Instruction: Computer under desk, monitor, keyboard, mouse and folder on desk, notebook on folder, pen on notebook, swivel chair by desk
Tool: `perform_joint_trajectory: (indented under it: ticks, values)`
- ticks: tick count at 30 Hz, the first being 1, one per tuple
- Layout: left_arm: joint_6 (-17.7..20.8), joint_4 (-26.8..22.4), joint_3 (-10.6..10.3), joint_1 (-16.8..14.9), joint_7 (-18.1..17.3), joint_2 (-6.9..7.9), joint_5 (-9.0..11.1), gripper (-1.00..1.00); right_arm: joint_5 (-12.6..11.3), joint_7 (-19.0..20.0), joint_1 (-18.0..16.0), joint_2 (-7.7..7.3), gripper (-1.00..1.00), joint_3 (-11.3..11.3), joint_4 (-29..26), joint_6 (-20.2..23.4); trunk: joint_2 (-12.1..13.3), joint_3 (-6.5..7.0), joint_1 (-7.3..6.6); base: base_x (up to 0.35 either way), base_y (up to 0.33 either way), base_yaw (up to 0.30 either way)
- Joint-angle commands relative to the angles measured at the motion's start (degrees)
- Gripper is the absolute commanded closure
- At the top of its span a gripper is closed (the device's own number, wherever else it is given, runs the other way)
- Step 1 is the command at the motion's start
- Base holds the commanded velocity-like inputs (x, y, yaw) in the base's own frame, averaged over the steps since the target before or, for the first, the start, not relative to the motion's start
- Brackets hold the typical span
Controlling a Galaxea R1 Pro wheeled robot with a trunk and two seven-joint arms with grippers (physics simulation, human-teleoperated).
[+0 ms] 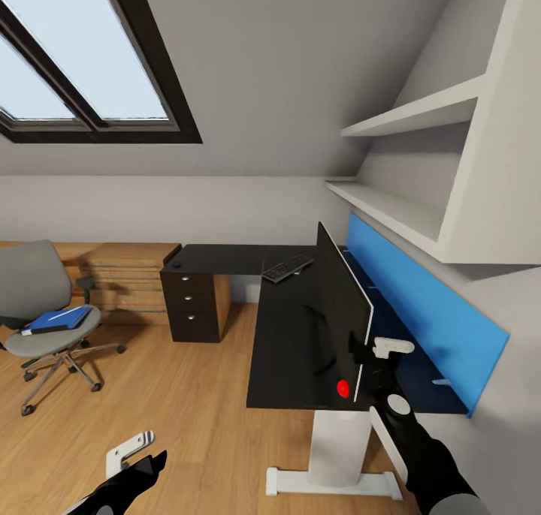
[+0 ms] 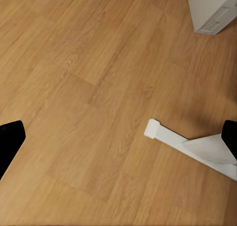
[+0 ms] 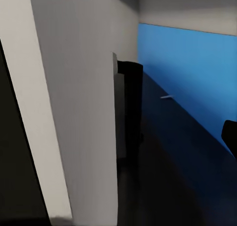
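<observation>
The black monitor [image 1: 342, 323] stands edge-on on the black desk [image 1: 289, 335], red dot toward me. My right gripper [image 1: 376, 348] is at the monitor's near edge, open; in the right wrist view the monitor's grey back [image 3: 74, 112] lies just beside one finger. The keyboard [image 1: 287, 268] lies at the desk's far end. On the left, the swivel chair [image 1: 34, 282] carries the blue folder [image 1: 58, 318], with a dark flat thing [image 1: 37, 330] at its front edge. My left gripper [image 1: 139, 455] hangs open over the floor. The mouse is on the desk's far left end, above the black drawers.
A wooden drawer chest [image 1: 124, 275] stands against the back wall beside the desk's black drawers [image 1: 191, 305]. A blue panel [image 1: 428, 312] and white shelves [image 1: 406, 117] line the right wall. The desk's white foot [image 2: 187, 147] and a pale grey box corner [image 2: 212, 8] rest on the plank floor.
</observation>
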Motion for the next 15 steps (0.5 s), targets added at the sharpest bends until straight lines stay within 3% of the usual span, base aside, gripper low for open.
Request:
perform_joint_trajectory:
  ticks: [1,8,15]
  values:
    - [0.23,-0.10,0.04,0.02,0.42,-0.03,0.61,-1.00,-0.60,-0.40,-0.04,-0.06,-1.00,0.34,0.04,-0.29,-0.05,-0.04,0.03,0.006,0.000,0.000]
    - [0.21,-0.10,0.04,-0.05,0.43,-0.03,0.61,-1.00,-0.59,-0.44,-0.04,-0.11,-1.00,0.30,0.04,-0.36,-0.05,-0.04,0.03,0.001,-0.108,0.000]
    - [0.18,-0.10,0.04,-0.01,0.42,-0.03,0.61,-1.00,-0.59,-0.44,-0.04,-0.11,-1.00,0.29,0.04,-0.37,-0.05,-0.04,0.03,0.000,-0.022,0.000]
